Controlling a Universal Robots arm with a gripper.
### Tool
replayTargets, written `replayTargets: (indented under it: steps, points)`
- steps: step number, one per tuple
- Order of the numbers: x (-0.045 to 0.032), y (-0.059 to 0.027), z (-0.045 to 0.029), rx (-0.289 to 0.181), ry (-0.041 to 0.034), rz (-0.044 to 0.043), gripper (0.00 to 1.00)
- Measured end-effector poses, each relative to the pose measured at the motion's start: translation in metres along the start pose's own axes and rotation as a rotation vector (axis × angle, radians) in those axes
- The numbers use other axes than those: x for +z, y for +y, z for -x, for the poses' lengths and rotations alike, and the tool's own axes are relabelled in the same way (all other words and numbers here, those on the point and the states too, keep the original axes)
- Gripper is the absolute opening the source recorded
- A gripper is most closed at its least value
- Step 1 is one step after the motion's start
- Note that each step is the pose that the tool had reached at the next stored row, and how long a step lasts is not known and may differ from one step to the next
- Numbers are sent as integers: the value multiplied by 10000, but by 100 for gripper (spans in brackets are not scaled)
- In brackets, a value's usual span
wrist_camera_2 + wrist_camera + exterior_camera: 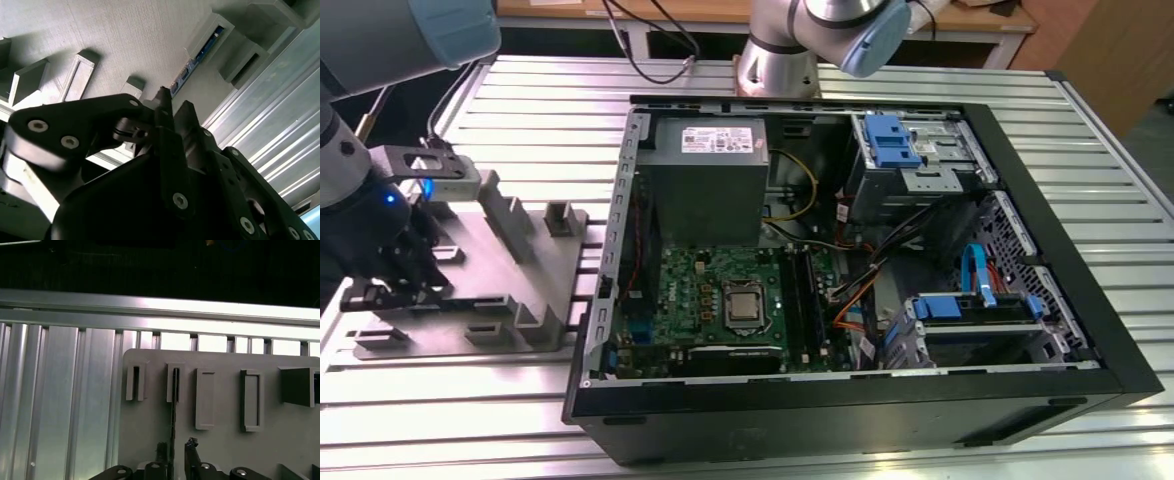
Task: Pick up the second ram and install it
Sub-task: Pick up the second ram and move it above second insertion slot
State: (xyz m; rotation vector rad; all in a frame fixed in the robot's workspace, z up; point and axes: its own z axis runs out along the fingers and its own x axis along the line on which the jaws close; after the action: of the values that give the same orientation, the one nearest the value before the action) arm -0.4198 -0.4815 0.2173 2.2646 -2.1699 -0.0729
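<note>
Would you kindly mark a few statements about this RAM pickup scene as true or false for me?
1. The second ram sits in a holder of the grey fixture. True.
2. The gripper is shut on the ram and holds it clear of the fixture. False: in the first wrist view its fingertips are apart, one on either side of the ram, which sits in its holder.
3. The computer case is open, with the motherboard in sight. True.
4. The fixture lies inside the case. False: it lies on the ribbed metal table, to the exterior view's left of the case.
</note>
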Motion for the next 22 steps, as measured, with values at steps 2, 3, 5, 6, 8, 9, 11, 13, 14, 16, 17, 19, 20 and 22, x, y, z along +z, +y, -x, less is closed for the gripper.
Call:
replayTargets:
  steps: [2, 3, 5, 6, 8, 9, 11, 13, 14, 16, 17, 19, 20, 22]
  points:
    - [0, 0, 0, 0, 0, 0, 29]
    - [0, 0, 0, 0, -1, 0, 36]
    - [11, 5, -1, -9, -2, -9, 36]
    - [23, 15, -1, -36, 1, -17, 36]
    - [55, 35, 0, -86, 3, -28, 36]
    - [74, 39, 0, -119, 2, -32, 36]
    - [109, 45, -2, -194, 6, -28, 36]
    - [147, 49, -3, -268, 9, -25, 36]
    - [165, 50, -3, -303, 10, -23, 36]
    - [195, 52, -4, -366, 12, -22, 36]
    - [199, 53, -4, -389, 13, -21, 36]
    - [199, 54, -4, -401, 14, -19, 36]
    - [199, 53, -4, -402, 14, -20, 36]
    - [199, 53, -4, -403, 14, -21, 36]
